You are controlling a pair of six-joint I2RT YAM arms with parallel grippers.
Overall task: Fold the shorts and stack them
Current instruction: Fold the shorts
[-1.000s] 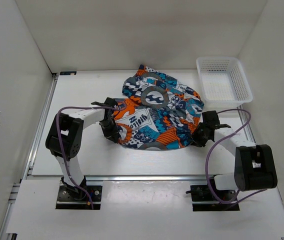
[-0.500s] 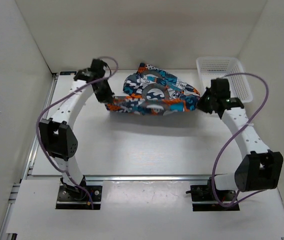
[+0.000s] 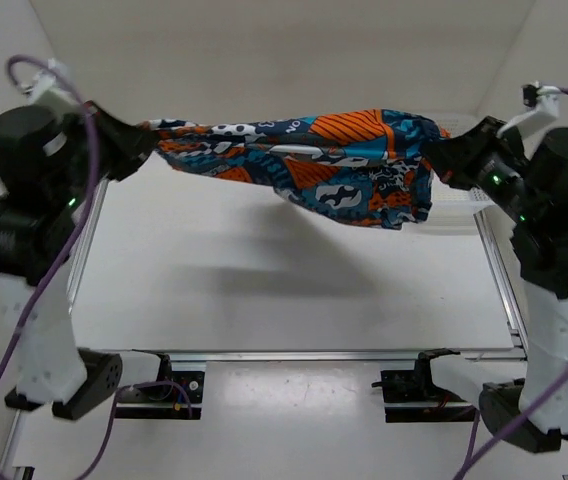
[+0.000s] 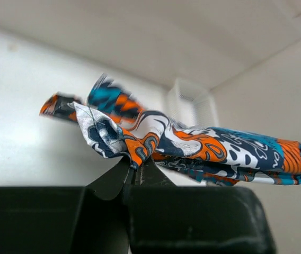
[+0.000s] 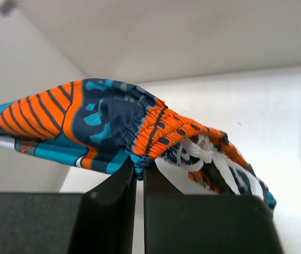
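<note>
1. The shorts (image 3: pixel 304 165) hang in the air above the table (image 3: pixel 264 320). They are pulled into a long band that runs from 10 o'clock to 2 o'clock in the top view, and no part of them is seen touching the table.
2. The left gripper (image 3: pixel 132 148) sits at the 10 o'clock end of that band. Its wrist view shows the fingers pinched tight on a bunched fold of printed cloth (image 4: pixel 134 168), with no gap between them.
3. The right gripper (image 3: pixel 446 158) sits at the 2 o'clock end. Its wrist view shows the fingers (image 5: pixel 139 172) closed on the fabric just under the gathered orange waistband (image 5: pixel 161 132).
4. A white drawstring (image 5: pixel 203 153) dangles at 3 o'clock of that pinch.
5. The band is thin near the left gripper. It is deeper toward 3 o'clock, where the cloth sags lowest just beside the right gripper.
6. A soft shadow (image 3: pixel 274 275) lies on the table at 6 o'clock of the shorts.
7. In the left wrist view a blurred white mesh basket (image 4: pixel 190 103) shows beyond the shorts at about 12 o'clock. In the top view the cloth hides most of it.
</note>
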